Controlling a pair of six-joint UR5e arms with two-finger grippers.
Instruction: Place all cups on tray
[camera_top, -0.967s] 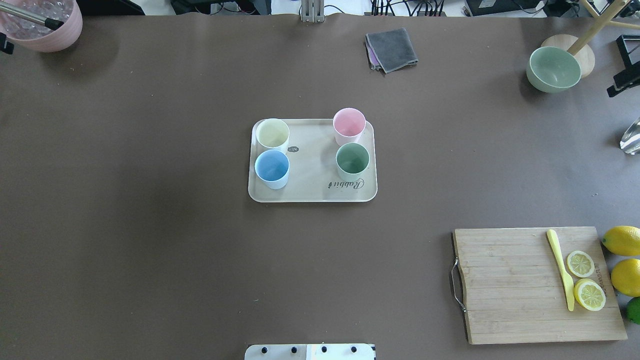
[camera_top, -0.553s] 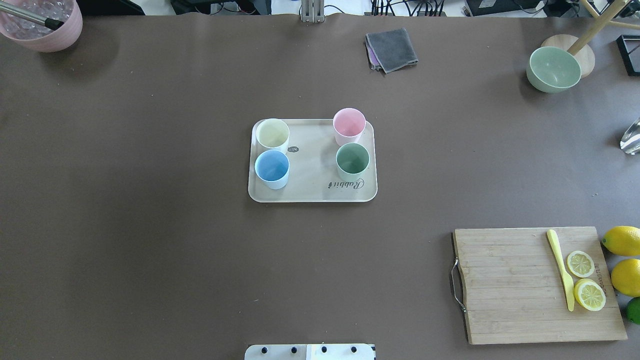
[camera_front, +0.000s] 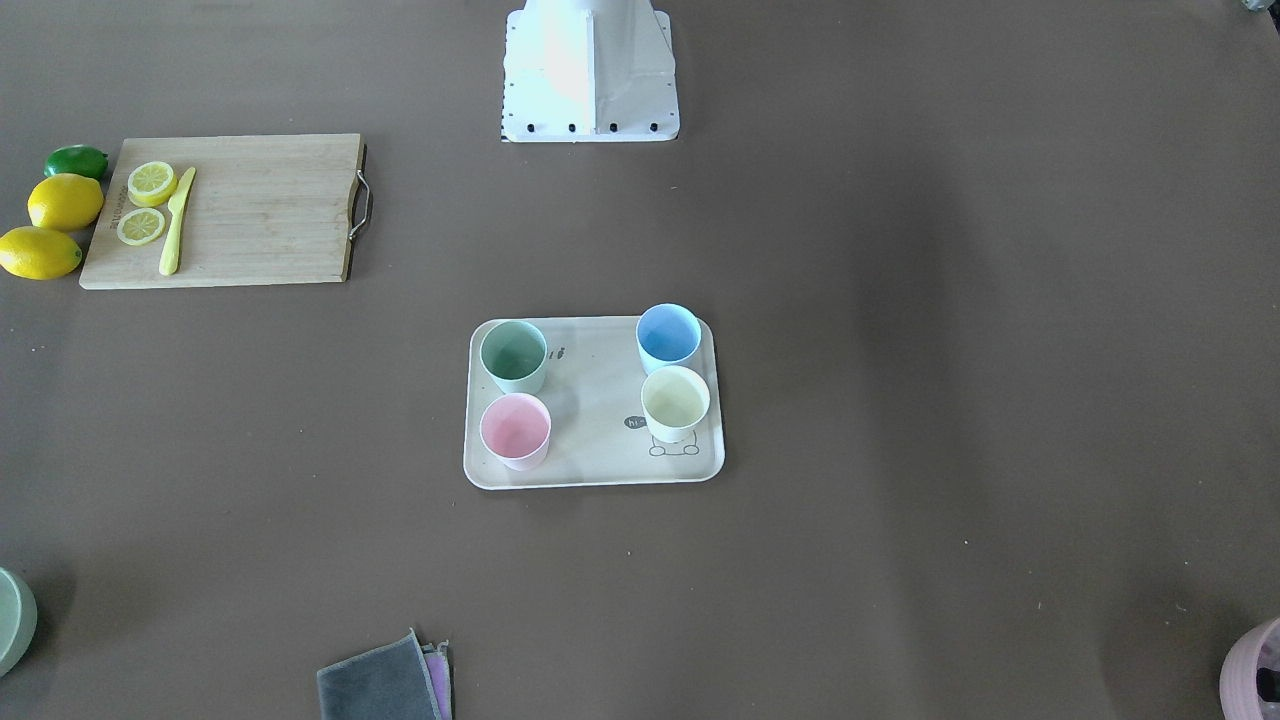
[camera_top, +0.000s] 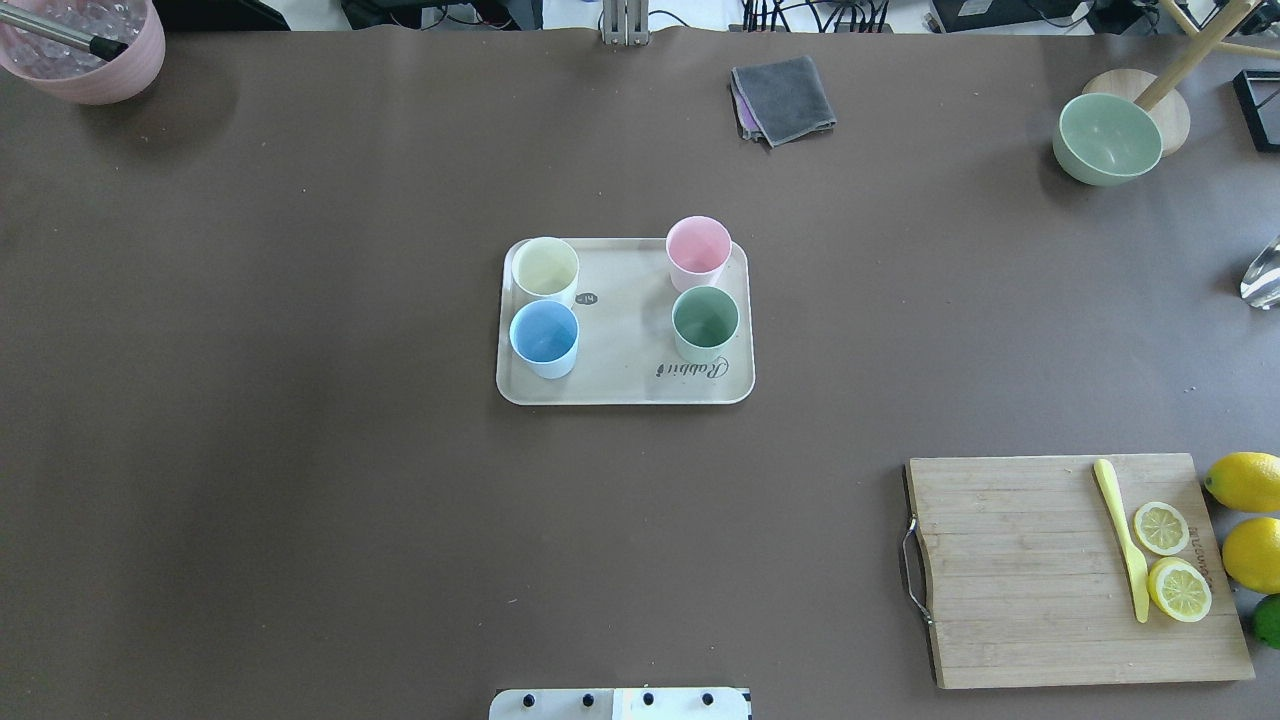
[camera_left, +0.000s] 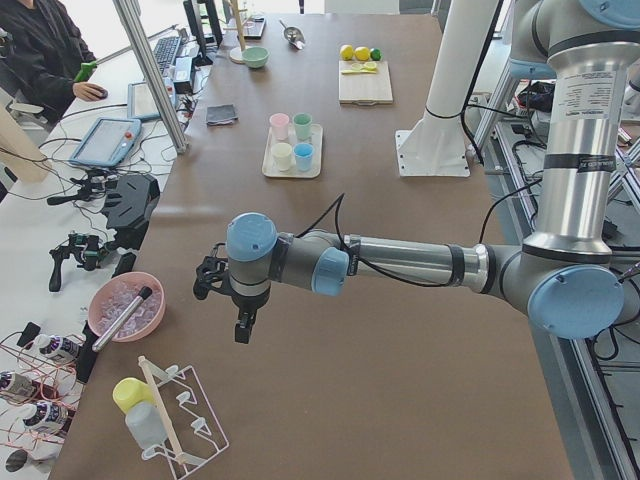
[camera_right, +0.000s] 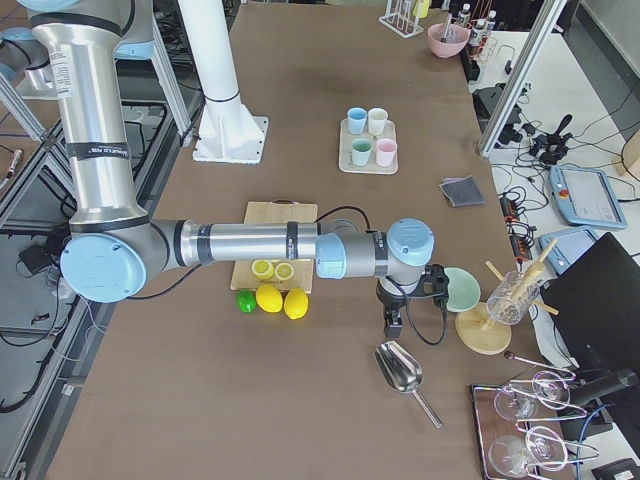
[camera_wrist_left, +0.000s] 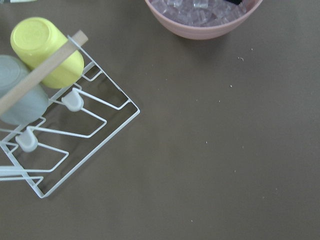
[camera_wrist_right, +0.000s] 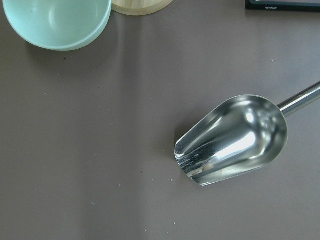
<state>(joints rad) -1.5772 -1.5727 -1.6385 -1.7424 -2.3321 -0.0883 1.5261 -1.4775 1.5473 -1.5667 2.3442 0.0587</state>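
Observation:
The beige tray (camera_top: 625, 345) lies in the middle of the table, also in the front view (camera_front: 600, 400). All four cups stand upright on it: cream-yellow cup (camera_top: 545, 268), light blue cup (camera_top: 544, 335), pink cup (camera_top: 698, 248), mint green cup (camera_top: 705, 320). My left gripper (camera_left: 243, 325) hangs over the table's left end near the rack, far from the tray. My right gripper (camera_right: 392, 325) hangs over the right end next to the metal scoop. Both show only in the side views, so I cannot tell whether they are open or shut.
A pink bowl of ice (camera_top: 100, 70) and a wire rack (camera_wrist_left: 75, 130) sit at the left end. A sage bowl (camera_top: 1108, 138), metal scoop (camera_wrist_right: 235, 140), cutting board (camera_top: 1020, 570) with lemons, and a grey cloth (camera_top: 785, 98) lie elsewhere.
Dark gripper parts at the left and right edges of the overhead view one second ago have moved out of that view. The tray and cups have not moved.

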